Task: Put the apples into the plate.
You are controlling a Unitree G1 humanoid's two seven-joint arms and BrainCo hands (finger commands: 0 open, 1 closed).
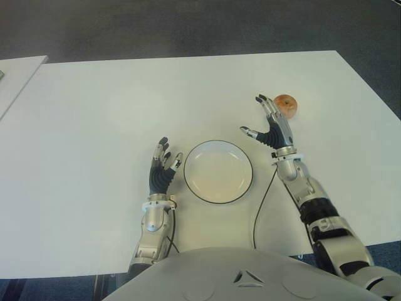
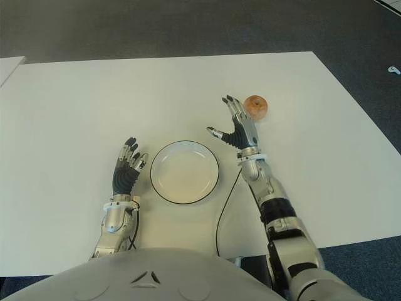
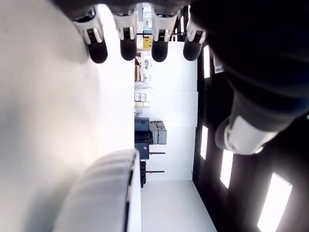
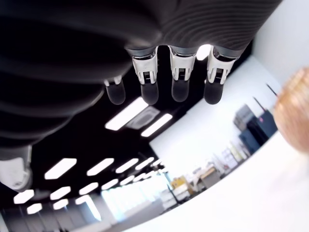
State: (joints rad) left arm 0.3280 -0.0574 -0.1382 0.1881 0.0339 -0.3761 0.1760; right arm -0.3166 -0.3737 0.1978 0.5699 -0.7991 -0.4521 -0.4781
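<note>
From the head views, we see a white tabletop (image 1: 94, 106) with an empty white plate (image 1: 218, 171) near its front edge; our left hand (image 1: 161, 169) shows just left of the plate, and our right hand (image 1: 272, 125) reaches beside a single apple (image 1: 287, 104) lying beyond and right of the plate. Our left wrist view shows straight fingers (image 3: 128, 41) holding nothing, the plate rim below. Our right wrist view shows fingers (image 4: 179, 77) spread, empty, the apple (image 4: 294, 111) blurred at the edge.
</note>
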